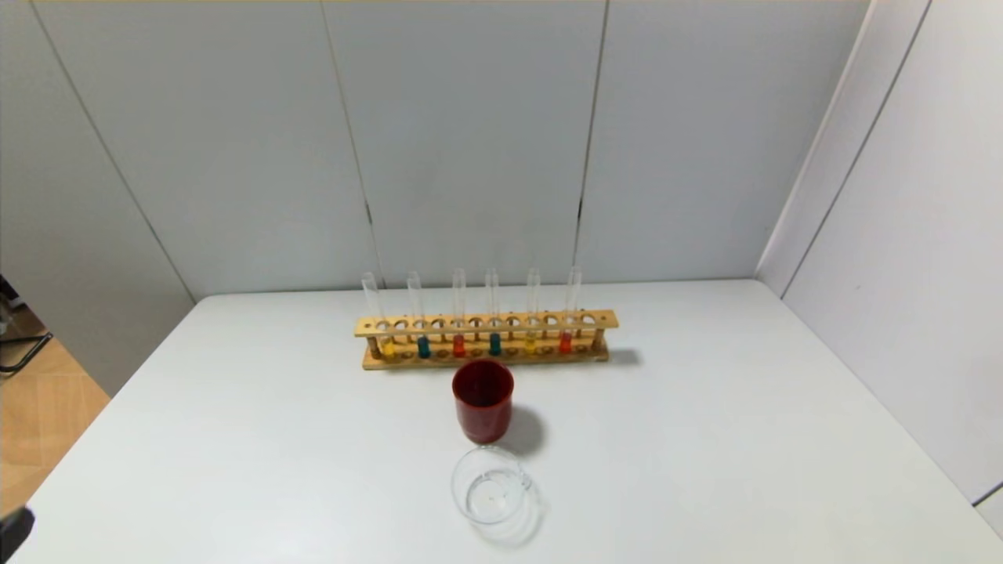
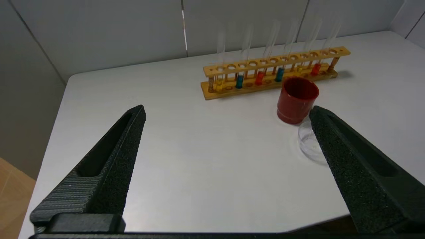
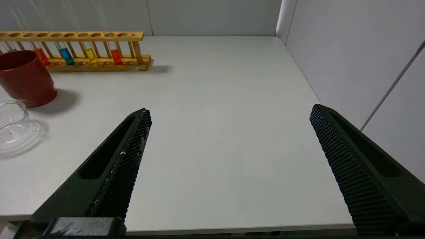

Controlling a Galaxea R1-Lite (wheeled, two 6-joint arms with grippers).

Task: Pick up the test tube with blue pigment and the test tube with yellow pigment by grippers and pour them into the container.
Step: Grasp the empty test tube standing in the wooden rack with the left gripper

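A white table [image 1: 705, 439] is seen boxed in by pale grey wall panels at the far side and on the right. Along its far part a wooden rack [image 1: 486, 323] is stood, holding six slim glass tubes: from left to right yellow, blue, red-orange, blue, yellow, red-orange. The test tube with blue pigment [image 1: 423, 346] and the test tube with yellow pigment [image 1: 387, 345] are thus each found twice, upright in their holes. Just in front of the rack's middle a dark red cup [image 1: 483, 399] is placed, and nearer again, close beside it, the container [image 1: 491, 484] of clear glass, apparently empty. The left gripper [image 2: 227, 111] is held back over the near left corner of the table, its jaws spread wide and nothing between them; the right gripper [image 3: 230, 111] is likewise spread wide and empty over the near right part. No tube has been touched yet. Several failures may be expected from here. A red-orange tube could be taken by mistake, since the tubes are set close together and one stands between the two blue ones. Thin, smooth glass could slip or be crushed if it is pinched badly. The red cup could be knocked in a reach across it, or could receive the pour instead of the low container next to it.
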